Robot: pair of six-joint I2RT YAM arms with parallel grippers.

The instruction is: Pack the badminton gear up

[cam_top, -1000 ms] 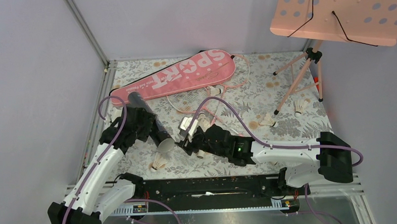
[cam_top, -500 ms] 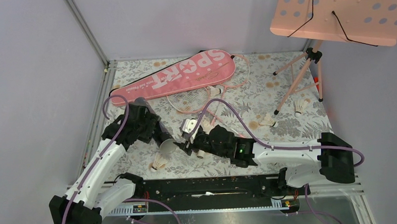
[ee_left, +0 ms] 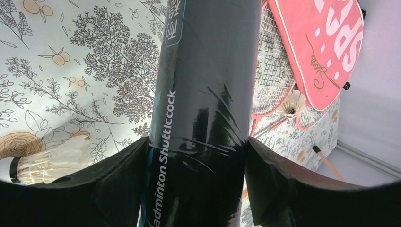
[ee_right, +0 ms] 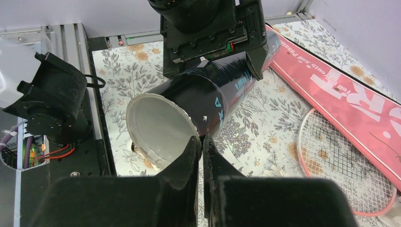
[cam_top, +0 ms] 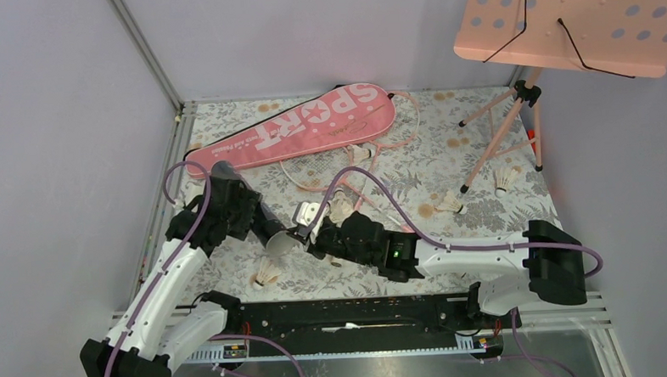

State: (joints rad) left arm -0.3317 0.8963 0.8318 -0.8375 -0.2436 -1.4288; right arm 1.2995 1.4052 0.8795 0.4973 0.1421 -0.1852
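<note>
Presently the left gripper (ee_left: 194, 146) clamps the black shuttlecock tube (ee_right: 217, 90), tilted at near left, its lidded end meeting the right gripper (ee_right: 201, 142), whose fingers sit almost together with nothing visible between; the tube should be held steady while the right gripper pulls off the lid.

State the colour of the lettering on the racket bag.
White, on the pink racket bag; it shows best in the top external view.

rackets (cam_top: 312, 168) partly hidden under racket bag (cam_top: 310, 126)
</note>
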